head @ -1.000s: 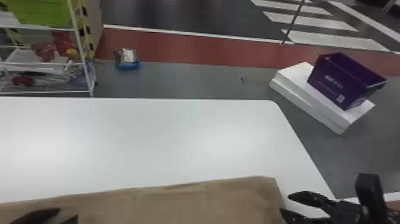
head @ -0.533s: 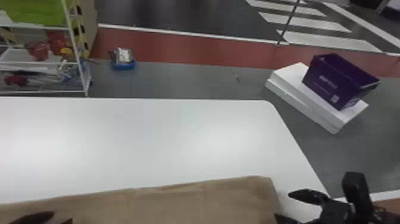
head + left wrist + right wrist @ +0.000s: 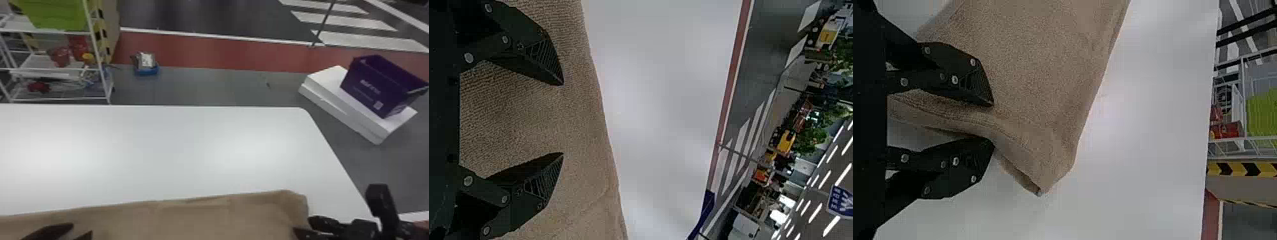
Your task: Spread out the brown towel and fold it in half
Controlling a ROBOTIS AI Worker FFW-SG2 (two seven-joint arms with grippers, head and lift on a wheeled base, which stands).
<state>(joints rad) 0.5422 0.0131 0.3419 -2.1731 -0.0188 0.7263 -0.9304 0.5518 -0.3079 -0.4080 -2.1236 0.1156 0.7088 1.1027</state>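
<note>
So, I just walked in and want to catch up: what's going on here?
A brown towel lies along the near side of a white table, to be spread and folded. The robot's left gripper is open over it; the right gripper has its fingers apart around the towel's edge, not clamped.

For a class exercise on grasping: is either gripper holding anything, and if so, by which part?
Nothing is held: the left gripper is open above the towel, and the right gripper is open around its edge, not clamped.
</note>
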